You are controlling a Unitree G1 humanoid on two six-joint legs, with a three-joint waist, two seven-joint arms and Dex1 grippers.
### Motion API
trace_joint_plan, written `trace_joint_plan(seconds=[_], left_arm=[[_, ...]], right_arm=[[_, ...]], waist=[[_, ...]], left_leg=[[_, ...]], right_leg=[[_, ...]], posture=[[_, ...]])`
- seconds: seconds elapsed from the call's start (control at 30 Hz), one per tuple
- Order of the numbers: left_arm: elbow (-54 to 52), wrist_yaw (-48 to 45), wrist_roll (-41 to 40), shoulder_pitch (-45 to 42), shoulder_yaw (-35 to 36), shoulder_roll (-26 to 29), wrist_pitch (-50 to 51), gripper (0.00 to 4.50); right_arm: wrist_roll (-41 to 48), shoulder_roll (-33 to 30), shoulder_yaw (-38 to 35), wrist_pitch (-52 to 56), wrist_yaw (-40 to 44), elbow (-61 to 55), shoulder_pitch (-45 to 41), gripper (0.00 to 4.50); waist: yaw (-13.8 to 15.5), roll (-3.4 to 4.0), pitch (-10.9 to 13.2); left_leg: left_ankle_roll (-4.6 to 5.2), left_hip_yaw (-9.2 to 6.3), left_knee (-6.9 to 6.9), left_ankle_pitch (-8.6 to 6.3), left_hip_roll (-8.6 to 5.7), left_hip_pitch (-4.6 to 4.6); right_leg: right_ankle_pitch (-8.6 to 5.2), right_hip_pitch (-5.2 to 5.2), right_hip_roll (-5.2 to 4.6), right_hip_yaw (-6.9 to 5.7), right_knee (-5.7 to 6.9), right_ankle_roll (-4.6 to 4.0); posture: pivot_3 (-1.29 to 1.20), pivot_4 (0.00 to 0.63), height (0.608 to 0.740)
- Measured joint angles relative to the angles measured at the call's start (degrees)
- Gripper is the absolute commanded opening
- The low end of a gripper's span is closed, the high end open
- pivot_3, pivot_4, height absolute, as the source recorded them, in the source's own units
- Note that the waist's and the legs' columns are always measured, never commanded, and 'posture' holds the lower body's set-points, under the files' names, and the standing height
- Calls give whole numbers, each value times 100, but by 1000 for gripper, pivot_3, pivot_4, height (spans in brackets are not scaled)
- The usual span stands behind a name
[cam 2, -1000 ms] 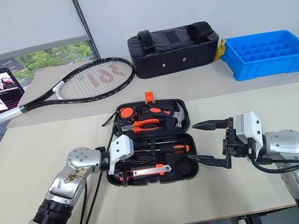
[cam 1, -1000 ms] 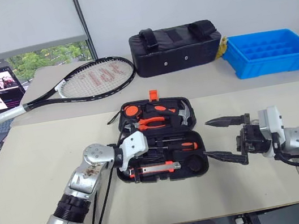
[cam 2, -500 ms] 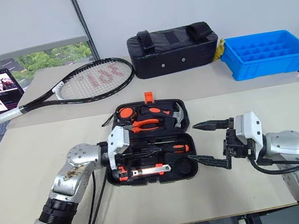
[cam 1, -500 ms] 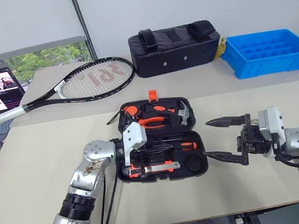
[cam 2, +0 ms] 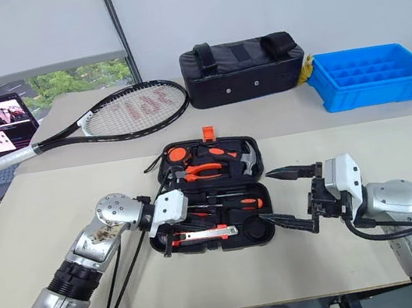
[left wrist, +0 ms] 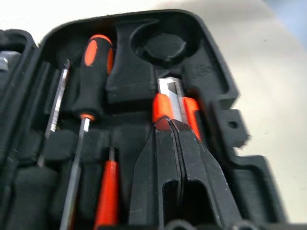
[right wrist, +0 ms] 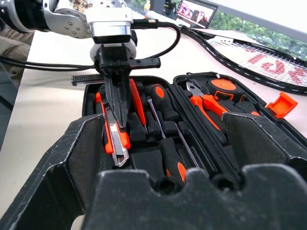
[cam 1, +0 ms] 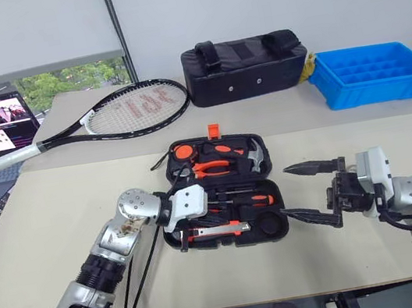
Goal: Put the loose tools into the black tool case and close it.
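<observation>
**Open tool case between the two arms, left fingers pressed on the knife**

From left to right: left gripper (cam 2: 175, 216) reaching in over the left end of the near half of the black tool case (cam 2: 206, 195), fingers (left wrist: 165, 158) closed flat together with nothing clamped between them, tips resting on the orange-black utility knife (left wrist: 171, 106); knife lying in its recess along the near edge, long axis running left to right along the case and in line with the fingers; slim red screwdriver (left wrist: 108, 191) just beside the fingers, parallel to them; one orange-and-black-handled screwdriver (left wrist: 93, 76) further in, likewise lengthwise in its slot; round recess (left wrist: 163, 47) at the right end of the near half, whether filled cannot be told.

Case lying open on the counter (cam 2: 57, 210), hinge line running left to right, far half carrying pliers and other tools, orange latch (cam 2: 207, 132) standing at the far edge; no loose tool seen on the bare counter around the case.

Right gripper (cam 2: 289, 199) just beside the right end of the case, apart from it, pointing level toward it, fingers spread wide and empty.

Judged from this layout: stowing nearly done, knife perhaps being seated; closing would mean folding one half over the hinge line; left arm nearer the near half, right arm free at the case's right end for steadying or lifting.
</observation>
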Motion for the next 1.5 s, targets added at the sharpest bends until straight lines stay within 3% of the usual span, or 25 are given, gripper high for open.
trace_joint_plan(seconds=[0.43, 0.53, 0.73, 0.83, 0.93, 1.17, 1.37, 1.5], left_arm=[[276, 234, 528, 113, -273, -10, -770, 41], [374, 507, 535, 252, -239, -251, -789, 41], [364, 760, 102, 542, 153, -612, -558, 41], [96, 633, -292, 713, 348, -550, -189, 703], [-230, 571, -725, 762, 667, -364, 333, 1865], [-1479, 588, -2102, 487, 1724, 262, 1965, 4420], [-2503, 568, -3015, 278, 2086, 942, 3127, 4420], [-2758, 596, -3102, 261, 2131, 1163, 3273, 4420]], right_arm=[[5, -21, -29, 69, -78, -110, 87, 4500], [5, -21, -58, 69, -76, -110, 111, 4500], [5, -22, -121, 69, -40, -78, 170, 4500], [-14, -92, -175, 68, -36, 62, 170, 4500], [-189, -214, -260, 63, -103, 318, 130, 4500], [-1651, -823, -252, 461, -1215, 1683, -434, 4500], [-2027, -1201, 6, 1224, -1286, 2193, -645, 4500], [-2033, -1278, 124, 1619, -1143, 2210, -721, 4500]], waist=[[-9, 18, -67], [16, 33, -81], [-9, 40, -83], [-48, 42, -71], [-43, 37, -60], [-26, 36, -43], [-38, 45, -27], [-44, 44, -25]], left_leg=[[4, -5, -6, -4, 5, 62], [9, -5, -6, -2, -1, 78], [15, -5, -6, 5, 1, 36], [17, -4, -6, 4, 0, -5], [20, -5, -7, 2, -1, -34], [21, -1, -8, 3, -7, -57], [20, -1, -11, 3, -5, -59], [20, 0, -11, 3, -4, -58]], right_leg=[[0, 70, -43, 0, -21, 1], [1, 67, -92, -1, -29, 6], [3, 47, -92, 3, -19, 4], [4, 17, -82, -5, -24, 5], [4, -15, -70, -18, -24, 5], [1, -42, -34, -20, -22, 10], [1, -44, -25, -16, -24, 10], [1, -43, -17, -12, -27, 10]], posture=[[0, 150, 729], [0, 150, 729], [0, 150, 729], [0, 150, 729], [0, 150, 729], [0, 150, 729], [0, 150, 729], [0, 150, 729]])
